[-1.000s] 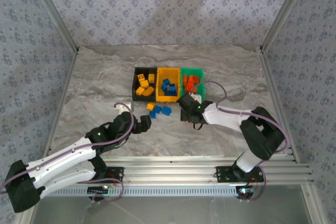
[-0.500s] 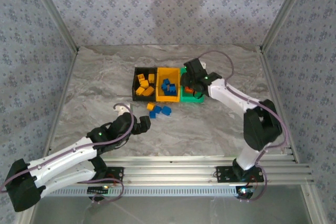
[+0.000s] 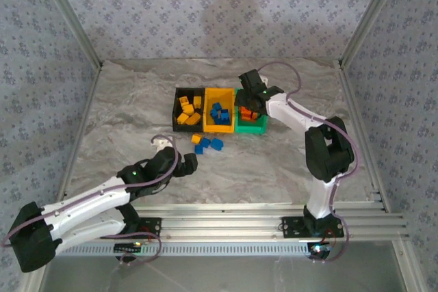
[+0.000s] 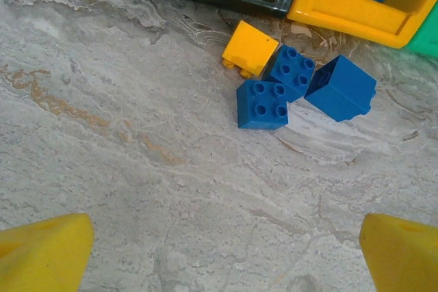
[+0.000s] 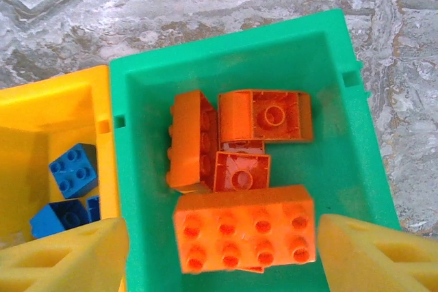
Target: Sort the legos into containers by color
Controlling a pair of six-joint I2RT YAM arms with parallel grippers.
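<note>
both grippers open by the yellow bin (image 3: 220, 130)
the right gripper (image 5: 222, 254) hangs over the green bin (image 5: 342, 141) just right of the yellow bin, fingers apart, holding nothing; red-orange bricks (image 5: 243, 234) lie inside. the left gripper (image 4: 219, 251) gapes empty on the near side, by one yellow brick (image 4: 250, 47) and three blue bricks (image 4: 262, 104) on the table (image 4: 137, 169).

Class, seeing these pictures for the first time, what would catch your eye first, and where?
Three bins sit in a row in the middle of the table: the black bin holds yellow bricks, the yellow bin blue bricks, the green bin orange bricks. The right tool hangs open over the green bin; loose blue bricks lie before the bins.
</note>
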